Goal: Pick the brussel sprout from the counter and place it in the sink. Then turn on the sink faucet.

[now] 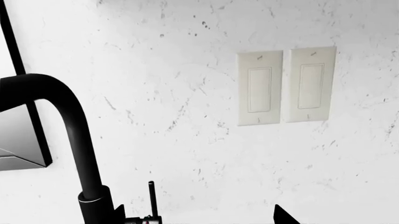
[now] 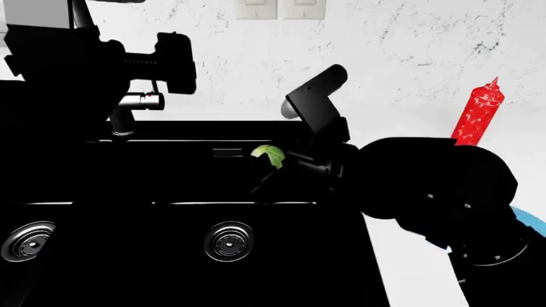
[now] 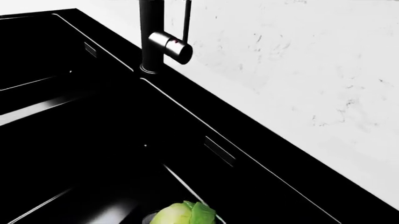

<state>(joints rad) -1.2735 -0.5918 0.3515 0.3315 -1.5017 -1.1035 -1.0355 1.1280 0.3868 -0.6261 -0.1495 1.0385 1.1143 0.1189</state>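
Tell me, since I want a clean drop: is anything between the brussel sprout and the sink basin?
Nothing visible: the brussel sprout sits at the right hand over the open black sink, whose basin below looks bare.

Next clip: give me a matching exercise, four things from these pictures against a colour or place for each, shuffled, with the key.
Things:
1. brussel sprout
2. squeeze bottle
3. sink faucet
4. wall switch plates

Descriptions:
A. cream, side by side on the wall
B. black upright pipe with a grey side handle
C. red, standing at the head view's right
D. pale green, at the right gripper over the sink

Pairs: 1-D, 2-C, 3-B, 4-A
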